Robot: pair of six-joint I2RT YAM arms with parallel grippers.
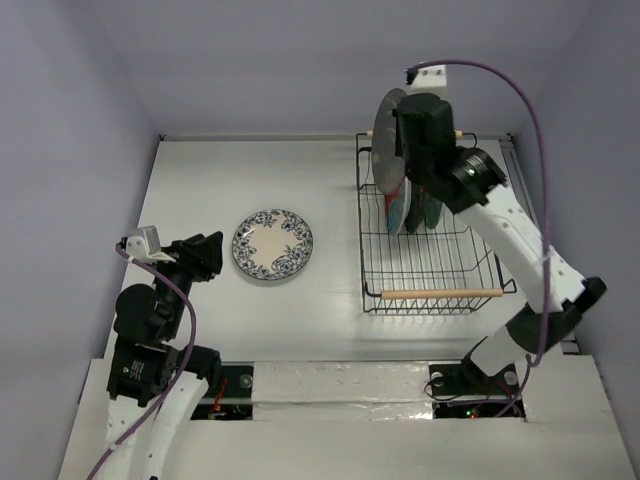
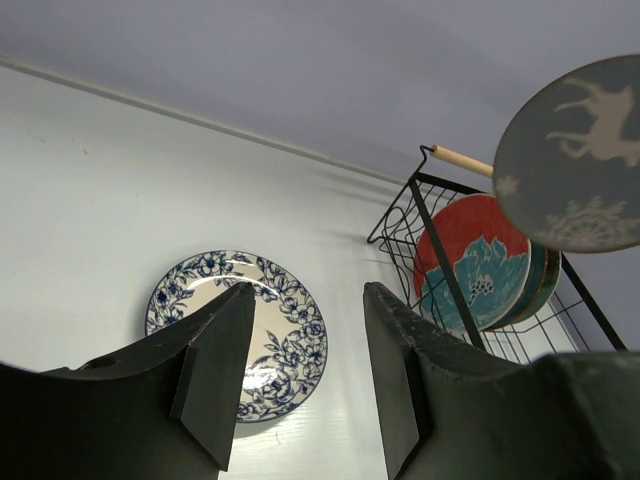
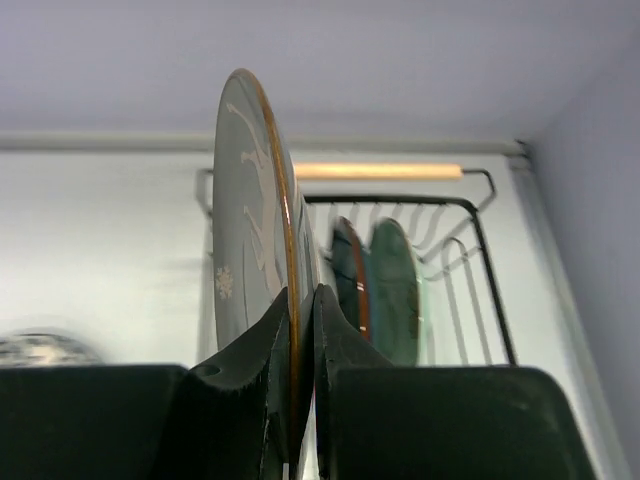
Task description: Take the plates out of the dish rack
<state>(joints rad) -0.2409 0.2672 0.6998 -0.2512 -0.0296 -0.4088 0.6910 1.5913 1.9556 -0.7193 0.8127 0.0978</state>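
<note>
My right gripper (image 1: 408,140) is shut on the rim of the dark grey reindeer plate (image 1: 387,136) and holds it upright, lifted above the far end of the black wire dish rack (image 1: 430,283). The same plate shows edge-on in the right wrist view (image 3: 250,240) and face-on in the left wrist view (image 2: 580,150). The red plate with a teal flower (image 2: 470,262), a teal plate (image 3: 349,280) and a pale green plate (image 3: 397,285) stand upright in the rack. The white plate with blue ornate rim (image 1: 272,244) lies flat on the table. My left gripper (image 1: 212,255) is open and empty, just left of it.
The rack has a wooden bar handle at its near end (image 1: 442,294) and one at its far end (image 3: 378,171). Grey walls close in the table at the back and both sides. A purple cable (image 1: 535,130) arcs over the right arm.
</note>
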